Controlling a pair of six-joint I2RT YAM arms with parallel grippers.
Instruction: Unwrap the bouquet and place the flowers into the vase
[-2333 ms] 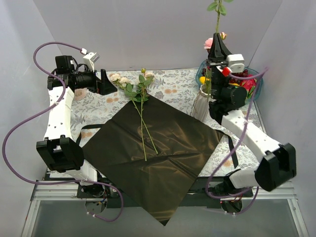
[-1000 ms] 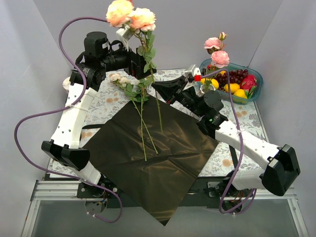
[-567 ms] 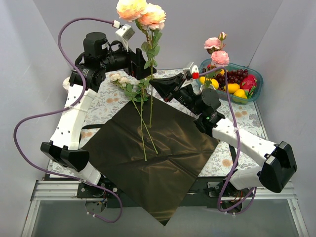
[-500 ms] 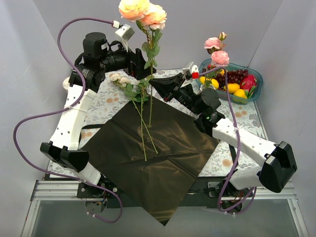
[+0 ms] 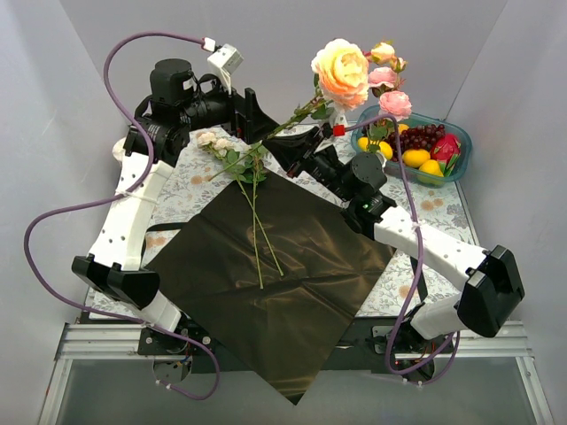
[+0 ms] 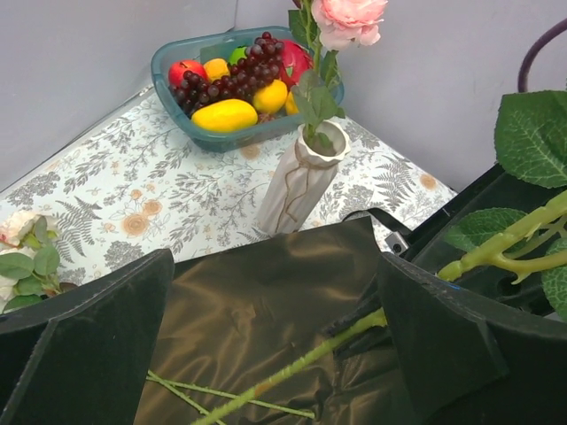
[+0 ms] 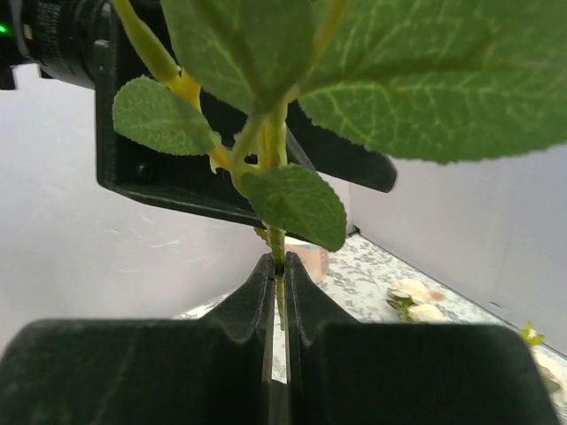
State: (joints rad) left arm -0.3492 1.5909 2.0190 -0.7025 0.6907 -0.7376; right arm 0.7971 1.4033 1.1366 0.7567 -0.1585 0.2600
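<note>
The right tool [image 5: 270, 149] is clenched on the green stem of a peach rose [image 5: 339, 71], well below the bloom. In the right wrist view its two fingers meet on the thin stem [image 7: 276, 274], with broad veined leaves spreading just above them. The rose leans up and to the right. Its big, full head of peach and pale yellow petals hangs in the air above the far side of the worktop [image 5: 177, 195], close to the pink roses [image 5: 395, 104].

The left tool [image 5: 252, 111] is released, its jaws spread wide. In the left wrist view the same stem crosses the gap between its fingers [image 6: 461, 354]. Whether it touches either one cannot be told.

The vase [image 6: 301, 181] stands upright at a corner of the black wrapping paper [image 5: 292, 266], just in front of the teal tray [image 5: 459, 170] of fruit. It is white and ribbed with a wavy rim, and the pink roses and their leaves rise from its neck.

The glossy paper lies open and flat on the flowered cloth. Two more flowers [image 5: 257, 232] lie on it side by side, with long thin green stems. Their small cream blooms [image 5: 213, 142] rest on the cloth beyond the paper's far edge.
</note>
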